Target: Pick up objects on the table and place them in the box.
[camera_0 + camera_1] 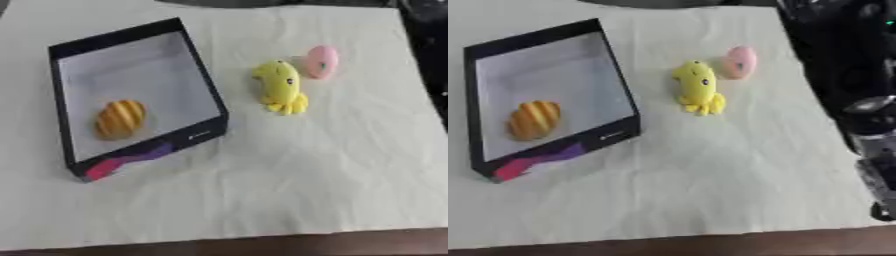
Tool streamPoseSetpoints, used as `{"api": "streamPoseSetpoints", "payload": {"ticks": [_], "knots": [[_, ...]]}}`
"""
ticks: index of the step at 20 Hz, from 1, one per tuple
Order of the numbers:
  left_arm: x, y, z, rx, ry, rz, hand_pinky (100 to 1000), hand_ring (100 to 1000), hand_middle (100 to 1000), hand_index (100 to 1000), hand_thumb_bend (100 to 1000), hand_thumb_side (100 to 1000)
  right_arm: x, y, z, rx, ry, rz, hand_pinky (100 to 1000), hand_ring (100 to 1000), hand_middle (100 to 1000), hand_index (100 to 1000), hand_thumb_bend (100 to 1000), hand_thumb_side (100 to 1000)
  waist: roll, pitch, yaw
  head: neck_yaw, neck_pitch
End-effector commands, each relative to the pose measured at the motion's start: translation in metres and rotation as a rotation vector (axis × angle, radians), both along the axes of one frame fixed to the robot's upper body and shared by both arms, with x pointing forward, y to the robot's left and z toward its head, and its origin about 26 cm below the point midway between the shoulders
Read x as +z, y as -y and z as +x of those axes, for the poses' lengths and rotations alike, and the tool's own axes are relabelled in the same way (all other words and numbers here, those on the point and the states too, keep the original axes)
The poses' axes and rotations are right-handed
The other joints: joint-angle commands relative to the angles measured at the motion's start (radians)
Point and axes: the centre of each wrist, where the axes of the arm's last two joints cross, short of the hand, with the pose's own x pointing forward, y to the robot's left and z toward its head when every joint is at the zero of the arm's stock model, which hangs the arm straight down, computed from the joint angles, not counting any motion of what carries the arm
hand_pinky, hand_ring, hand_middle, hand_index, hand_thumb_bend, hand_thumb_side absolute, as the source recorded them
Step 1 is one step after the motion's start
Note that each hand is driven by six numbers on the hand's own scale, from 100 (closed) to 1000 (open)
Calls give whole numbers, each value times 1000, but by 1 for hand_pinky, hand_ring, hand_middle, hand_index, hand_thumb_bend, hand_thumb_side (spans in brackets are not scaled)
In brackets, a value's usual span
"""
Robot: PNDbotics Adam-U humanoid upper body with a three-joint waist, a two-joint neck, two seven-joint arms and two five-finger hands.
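One item done: striped orange bread-like toy [119, 119] lies inside box [203, 75]. Two left on cloth [306, 175]: yellow squid toy [280, 86], pink toy [321, 61] just beside it. Right arm [846, 75] at right edge, squid toy well to its left; neither hand clearly visible, so grasp state cannot be told.

Bench [262, 247] under a wrinkled cream cloth [289, 180].
On the cloth: black box [204, 75] at left, open side up; yellow toy [280, 86] right of it, near but apart; pink object [321, 61] just beside the toy, on its far right. Dark bench edge shows along the near side.
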Motion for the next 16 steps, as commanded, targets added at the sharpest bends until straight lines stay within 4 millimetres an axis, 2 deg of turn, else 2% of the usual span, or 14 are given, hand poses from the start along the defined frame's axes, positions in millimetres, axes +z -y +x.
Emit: {"api": "streamPoseSetpoints", "payload": {"ticks": [1,3,6,10,16], "knots": [[13,-6,-2,19,28,43,779,851,872,863,434,639,11,36,-26,-92,33,-70,833,827,778,865,597,489,-6,-31,-4,15,7],[14,-6,-2,17,29,45,779,851,872,863,434,639,3,47,-39,-110,7,-127,834,827,779,866,603,491,-4,-27,-6,20,7],[14,-4,-1,4,34,39,779,851,872,863,434,640,-13,51,-55,-87,-57,-214,833,827,780,865,603,495,1,-23,-8,26,7],[14,-2,0,-4,27,42,778,851,872,863,434,642,-29,56,-55,-95,-106,-305,835,830,784,865,602,500,7,-20,-8,18,6],[11,-2,0,-2,20,31,778,850,875,863,435,646,-55,62,-49,-166,-216,-344,834,831,785,865,603,496,9,-13,-1,16,-2]]}}
